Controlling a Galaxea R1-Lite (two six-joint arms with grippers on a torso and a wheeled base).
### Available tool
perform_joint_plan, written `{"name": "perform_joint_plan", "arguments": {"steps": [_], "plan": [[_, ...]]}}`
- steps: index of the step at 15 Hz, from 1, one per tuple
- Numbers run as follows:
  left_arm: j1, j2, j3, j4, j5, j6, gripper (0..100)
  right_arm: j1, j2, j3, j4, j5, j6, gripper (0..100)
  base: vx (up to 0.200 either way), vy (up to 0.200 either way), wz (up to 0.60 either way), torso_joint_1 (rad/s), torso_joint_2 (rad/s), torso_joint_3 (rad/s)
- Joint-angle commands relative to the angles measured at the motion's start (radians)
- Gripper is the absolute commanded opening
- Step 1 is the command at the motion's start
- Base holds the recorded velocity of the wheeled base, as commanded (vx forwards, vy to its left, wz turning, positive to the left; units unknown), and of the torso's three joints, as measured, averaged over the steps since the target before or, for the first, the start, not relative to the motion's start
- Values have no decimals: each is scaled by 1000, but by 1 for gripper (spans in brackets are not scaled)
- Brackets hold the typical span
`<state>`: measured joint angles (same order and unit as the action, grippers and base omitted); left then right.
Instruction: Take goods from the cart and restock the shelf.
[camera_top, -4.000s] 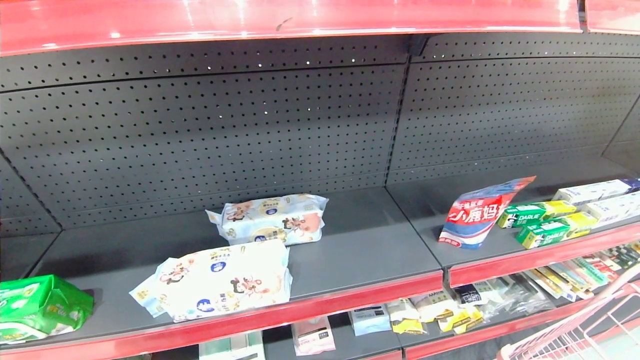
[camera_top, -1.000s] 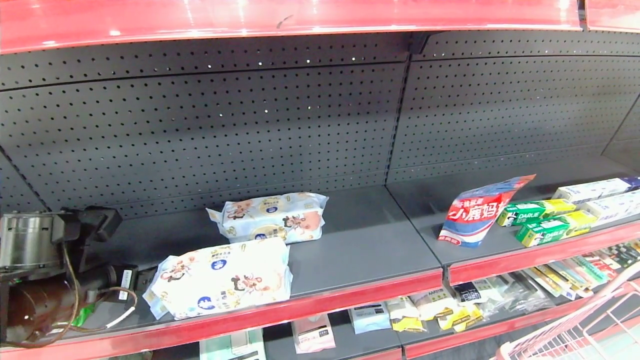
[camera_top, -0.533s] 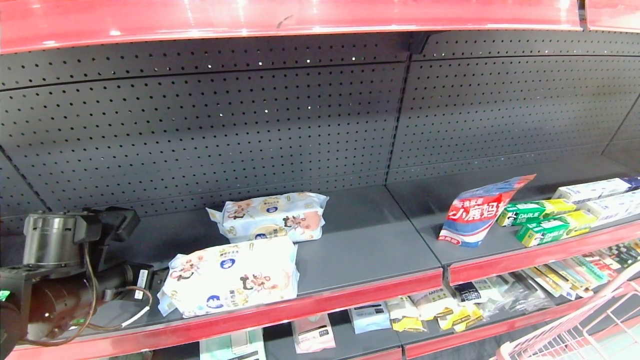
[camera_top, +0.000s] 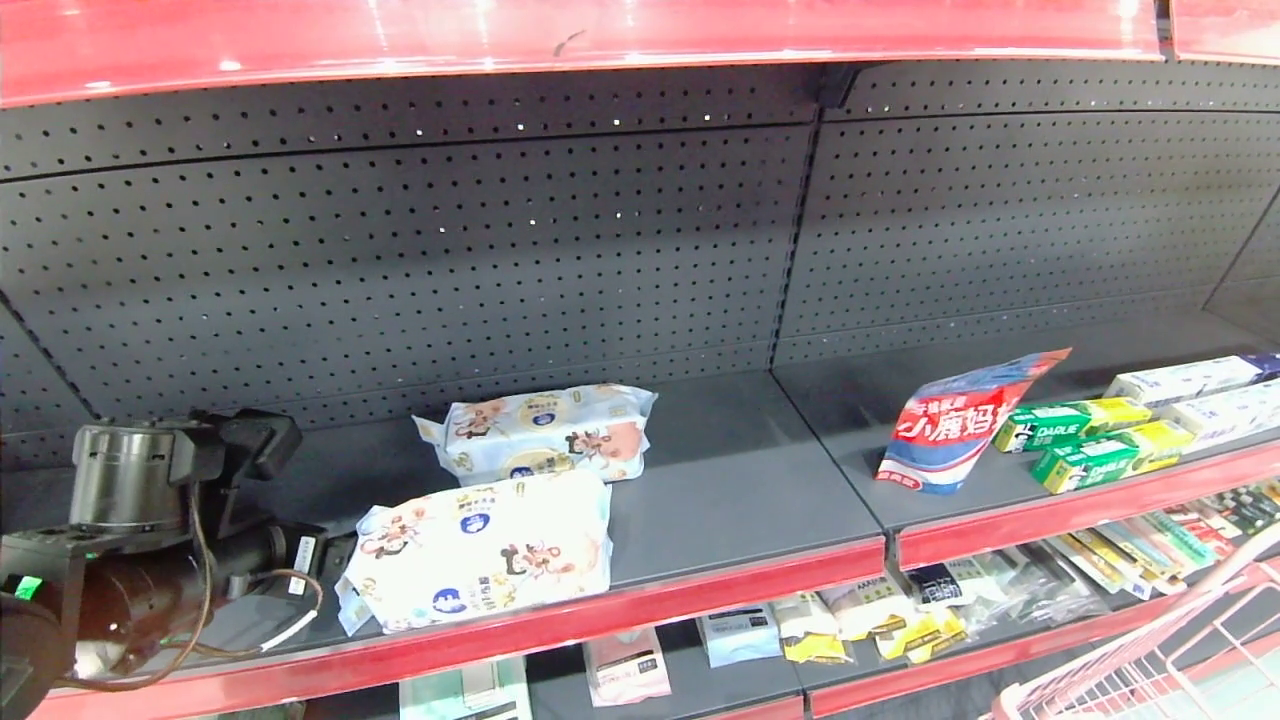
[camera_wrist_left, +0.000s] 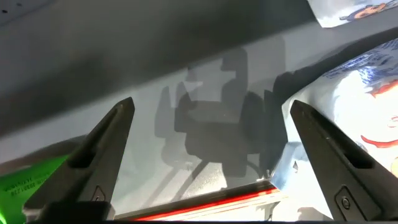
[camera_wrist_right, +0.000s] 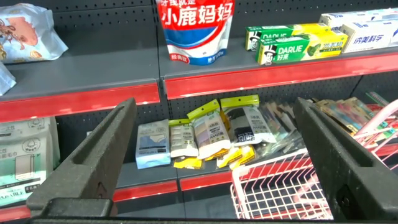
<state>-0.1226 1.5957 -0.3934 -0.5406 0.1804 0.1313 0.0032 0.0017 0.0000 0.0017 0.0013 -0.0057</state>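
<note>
Two white printed wipes packs lie on the grey shelf (camera_top: 740, 490): a front pack (camera_top: 480, 545) near the red edge and a rear pack (camera_top: 545, 435) behind it. My left gripper (camera_top: 315, 555) rests low on the shelf at the front pack's left end. In the left wrist view the left gripper (camera_wrist_left: 212, 106) is open, bare shelf between its fingers, and the front pack (camera_wrist_left: 354, 106) lies against one finger. My right gripper (camera_wrist_right: 214, 102) is open and holds nothing, out in front of the shelves above the pink wire cart (camera_wrist_right: 280, 186).
A green pack (camera_wrist_left: 28, 183) lies by the left gripper's other finger. A red-and-blue pouch (camera_top: 955, 420) and green toothpaste boxes (camera_top: 1090, 440) stand on the right shelf section. Small goods fill the lower shelf (camera_wrist_right: 205, 134). The cart's corner (camera_top: 1150, 660) sits bottom right.
My left arm came in from the left along the shelf. The front wipes pack has slid to the right ahead of it. The rear pack stayed put.
</note>
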Motion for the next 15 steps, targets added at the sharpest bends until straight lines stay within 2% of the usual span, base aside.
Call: {"name": "perform_joint_plan", "arguments": {"steps": [1, 15], "plan": [[-14, 1, -7, -1, 1, -1, 100, 0, 1, 0, 0, 0, 0, 100, 0, 0, 0, 0, 0, 0], [-68, 15, -18, -19, 1, 1, 100, 0, 1, 0, 0, 0, 0, 100, 0, 0, 0, 0, 0, 0]]}}
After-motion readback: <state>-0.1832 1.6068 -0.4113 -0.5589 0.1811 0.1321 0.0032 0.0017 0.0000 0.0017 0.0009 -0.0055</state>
